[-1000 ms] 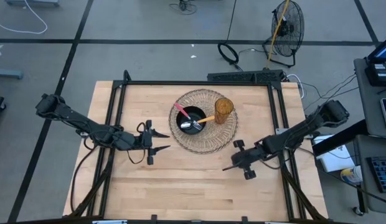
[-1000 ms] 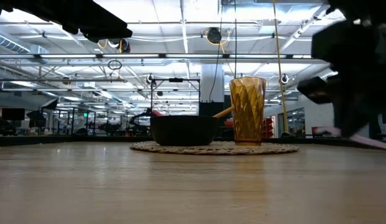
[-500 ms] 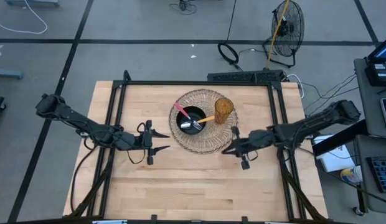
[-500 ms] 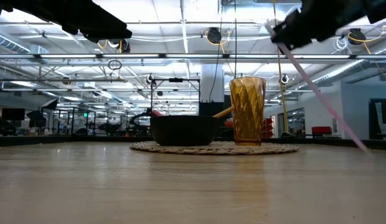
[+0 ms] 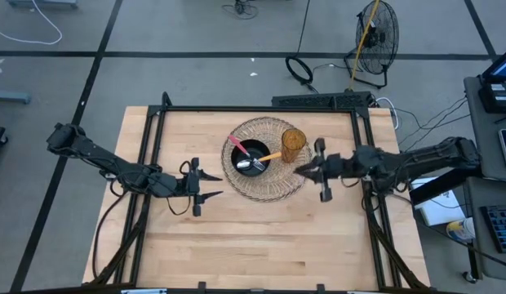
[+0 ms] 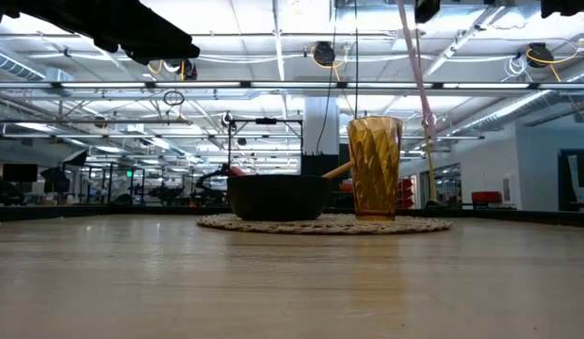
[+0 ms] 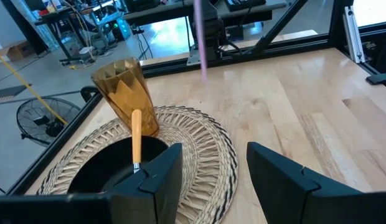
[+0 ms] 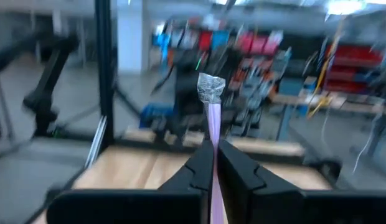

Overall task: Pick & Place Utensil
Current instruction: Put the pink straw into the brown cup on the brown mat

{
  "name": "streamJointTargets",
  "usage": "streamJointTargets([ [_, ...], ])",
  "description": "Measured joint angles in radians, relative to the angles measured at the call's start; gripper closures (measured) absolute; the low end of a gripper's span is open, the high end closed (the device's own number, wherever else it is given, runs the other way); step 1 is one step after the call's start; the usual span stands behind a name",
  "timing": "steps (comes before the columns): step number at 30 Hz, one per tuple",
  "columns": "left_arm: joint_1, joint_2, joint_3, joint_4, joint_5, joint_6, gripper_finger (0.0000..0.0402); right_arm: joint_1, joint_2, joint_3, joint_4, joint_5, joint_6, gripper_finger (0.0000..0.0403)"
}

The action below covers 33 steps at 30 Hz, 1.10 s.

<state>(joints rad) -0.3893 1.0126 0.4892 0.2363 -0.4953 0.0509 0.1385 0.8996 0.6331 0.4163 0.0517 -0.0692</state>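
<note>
Right pincer (image 5: pixel 300 169): pinching the pink utensil (image 8: pixel 212 124), up off the counter (image 5: pixel 261 237), just beside the amber cup (image 5: pixel 293 144).
Left pincer (image 5: pixel 216 185): partly open, empty, near the woven mat (image 5: pixel 269 186).
Black bowl (image 5: pixel 253 157): on the mat, utensils inside.

Bright, even overhead light washes the table (image 5: pixel 261 237), shadows faint. In the low view, ceiling strip lights (image 6: pixel 273 38) glare from twelve o'clock. The right wrist view is smeared with motion blur in the background.
</note>
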Motion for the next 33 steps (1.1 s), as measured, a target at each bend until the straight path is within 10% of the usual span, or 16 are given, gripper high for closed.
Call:
streamJointTargets([
  [33, 0.000, 0.000, 0.000, 0.000, -0.001, -0.007, 0.0215, -0.354, -0.015, 0.002, 0.388, -0.003, -0.074, 0.0392],
])
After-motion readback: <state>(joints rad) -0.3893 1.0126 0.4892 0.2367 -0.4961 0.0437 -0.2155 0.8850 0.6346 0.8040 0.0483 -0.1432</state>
